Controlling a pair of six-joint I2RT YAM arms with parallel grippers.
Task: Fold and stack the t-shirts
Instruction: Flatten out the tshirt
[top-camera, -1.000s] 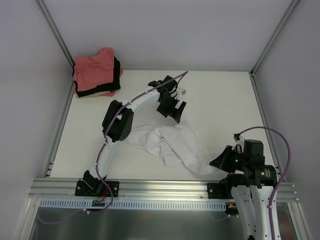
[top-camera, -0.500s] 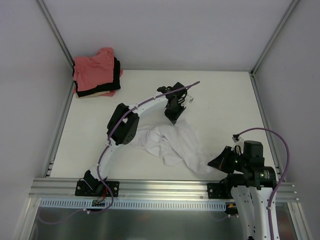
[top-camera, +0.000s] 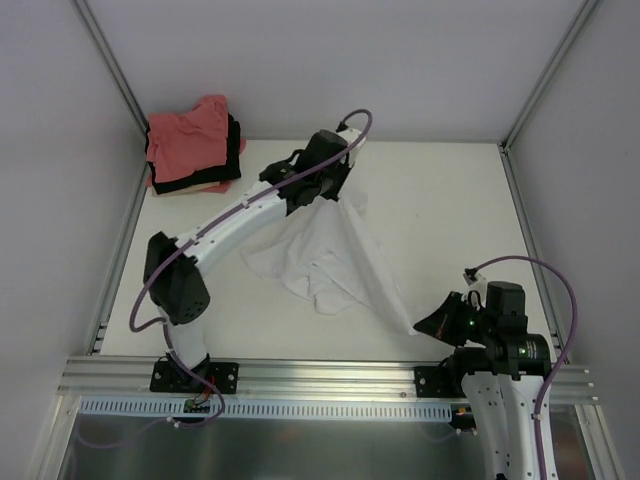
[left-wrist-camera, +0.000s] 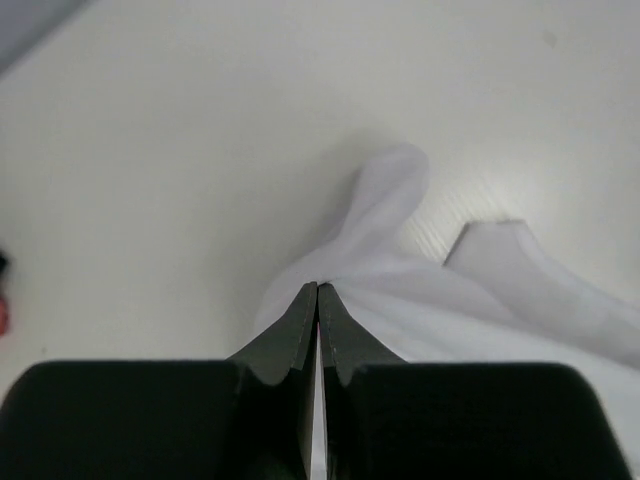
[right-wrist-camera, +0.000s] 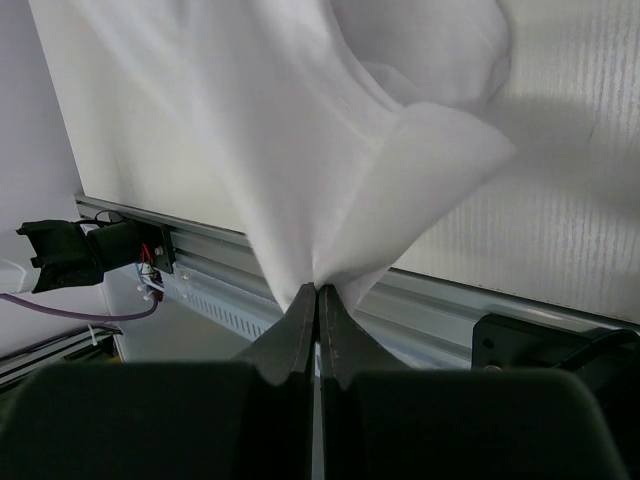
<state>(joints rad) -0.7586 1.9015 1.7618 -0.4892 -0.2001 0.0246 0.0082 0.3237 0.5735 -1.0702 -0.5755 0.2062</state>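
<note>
A white t-shirt (top-camera: 330, 255) hangs stretched between both grippers over the middle of the table. My left gripper (top-camera: 333, 195) is shut on its far edge, the cloth (left-wrist-camera: 420, 300) pinched at the fingertips (left-wrist-camera: 317, 288). My right gripper (top-camera: 425, 325) is shut on the near right corner of the shirt (right-wrist-camera: 330, 130), with its fingertips (right-wrist-camera: 318, 290) over the table just inside its front rail. The rest of the shirt sags crumpled onto the table. A stack of folded t-shirts (top-camera: 192, 148), salmon-pink on top, black and pale cream under it, lies at the back left corner.
White table (top-camera: 450, 220) inside a frame with grey walls. Metal rail (top-camera: 330, 375) runs along the near edge, with both arm bases bolted to it. The left arm (top-camera: 230, 225) reaches diagonally across the left half of the table.
My left gripper shut on the shirt's far edge and pulled it up and back toward the far side. The shirt went from a crumpled heap to a stretched sheet. The right gripper barely moved.
</note>
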